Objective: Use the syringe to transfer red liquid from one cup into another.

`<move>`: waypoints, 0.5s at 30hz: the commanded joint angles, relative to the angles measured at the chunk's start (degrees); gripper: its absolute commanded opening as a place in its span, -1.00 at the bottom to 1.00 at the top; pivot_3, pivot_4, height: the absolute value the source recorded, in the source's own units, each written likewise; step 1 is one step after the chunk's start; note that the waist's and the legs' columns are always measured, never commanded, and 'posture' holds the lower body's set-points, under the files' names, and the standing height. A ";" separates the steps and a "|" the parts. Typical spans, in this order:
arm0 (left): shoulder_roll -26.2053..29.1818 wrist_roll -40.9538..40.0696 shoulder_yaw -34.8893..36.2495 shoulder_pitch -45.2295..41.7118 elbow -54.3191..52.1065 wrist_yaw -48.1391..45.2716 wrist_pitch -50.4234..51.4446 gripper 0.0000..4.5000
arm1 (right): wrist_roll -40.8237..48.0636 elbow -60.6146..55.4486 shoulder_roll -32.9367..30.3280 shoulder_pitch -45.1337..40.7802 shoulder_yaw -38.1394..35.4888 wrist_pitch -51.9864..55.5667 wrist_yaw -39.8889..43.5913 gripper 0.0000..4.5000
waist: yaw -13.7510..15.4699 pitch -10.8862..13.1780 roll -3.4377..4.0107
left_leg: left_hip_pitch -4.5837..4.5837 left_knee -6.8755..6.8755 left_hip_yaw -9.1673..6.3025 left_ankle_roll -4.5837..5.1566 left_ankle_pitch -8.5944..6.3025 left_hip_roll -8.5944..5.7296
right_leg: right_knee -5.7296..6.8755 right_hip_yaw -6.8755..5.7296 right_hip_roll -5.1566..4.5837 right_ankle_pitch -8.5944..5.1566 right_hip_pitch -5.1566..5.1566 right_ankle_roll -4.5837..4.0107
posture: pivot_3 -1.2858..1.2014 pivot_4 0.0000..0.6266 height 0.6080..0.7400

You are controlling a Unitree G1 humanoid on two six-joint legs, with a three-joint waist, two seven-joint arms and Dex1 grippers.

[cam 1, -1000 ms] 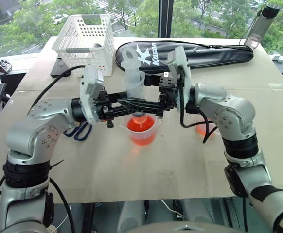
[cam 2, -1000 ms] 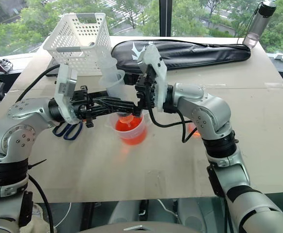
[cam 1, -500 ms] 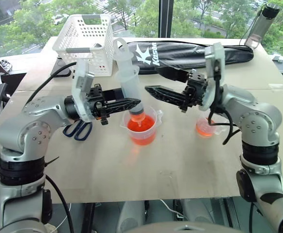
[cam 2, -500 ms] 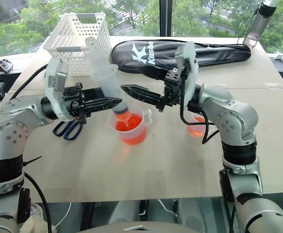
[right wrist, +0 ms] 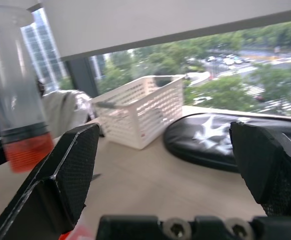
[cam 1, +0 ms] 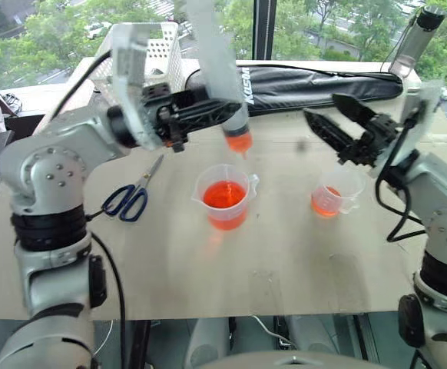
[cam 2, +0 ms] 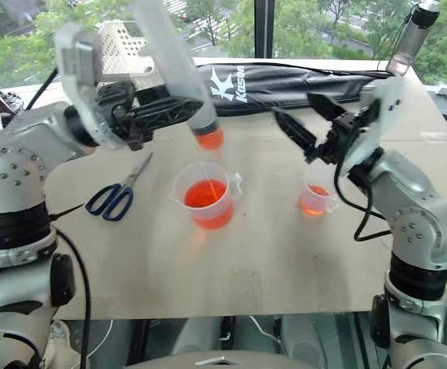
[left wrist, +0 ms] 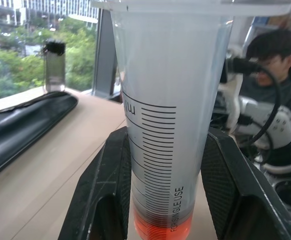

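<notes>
My left gripper (cam 1: 225,112) is shut on the barrel of the clear syringe (cam 1: 217,61), which leans in the air above and behind the larger beaker (cam 1: 225,197). A band of red liquid (left wrist: 161,228) fills the syringe's lower end, and its tip hangs clear over the beaker's rim. The beaker holds a deep body of red liquid. To its right stands the smaller handled cup (cam 1: 332,199) with a shallow red layer. My right gripper (cam 1: 336,120) hovers open and empty above and just behind that cup, apart from the syringe.
Blue-handled scissors (cam 1: 130,197) lie left of the beaker. At the back stand a white basket (cam 1: 153,44), a long black bag (cam 1: 319,80) and a bottle (cam 1: 415,38). A person (left wrist: 271,65) sits beyond the table.
My left gripper lifted the syringe up out of the beaker, with red liquid in it. My right gripper left the syringe's top and swung right to above the smaller cup.
</notes>
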 commanded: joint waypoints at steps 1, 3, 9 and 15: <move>-5.65 3.36 -5.61 -3.57 0.30 2.66 -1.88 -0.39 | 2.32 -2.64 -5.59 1.58 -7.27 -0.10 -1.26 1.00 | 0.28 0.00 0.01 | 0.01 0.00 0.01 0.00 0.00 -0.01 | -0.01 0.02 0.00 0.00 0.02 0.00 | 0.03 -0.52 0.75; -9.36 4.50 -6.58 -4.78 3.38 3.35 -2.99 -0.39 | 2.12 -3.12 -8.74 3.55 -9.36 -0.13 -1.55 1.00 | 0.64 -0.01 0.01 | 0.03 -0.01 0.03 0.00 0.00 -0.02 | -0.04 0.04 0.03 0.00 0.03 0.00 | 0.03 -0.52 0.75; -20.24 14.15 -13.49 -9.69 12.02 2.91 -11.83 -0.39 | 3.60 -4.96 -15.46 10.74 -15.11 1.38 -2.55 1.00 | 0.73 0.00 0.04 | 0.04 -0.04 0.08 0.00 0.00 0.04 | -0.03 0.13 0.11 0.00 0.02 -0.01 | 0.03 -0.52 0.75; -31.54 24.40 -20.56 -14.36 23.53 0.00 -22.34 -0.39 | 3.68 -5.82 -17.39 14.01 -16.07 1.83 -5.23 1.00 | 0.81 -0.02 0.07 | 0.01 -0.01 0.12 0.04 -0.01 -0.05 | -0.08 0.17 0.14 0.00 0.04 0.00 | 0.03 -0.52 0.75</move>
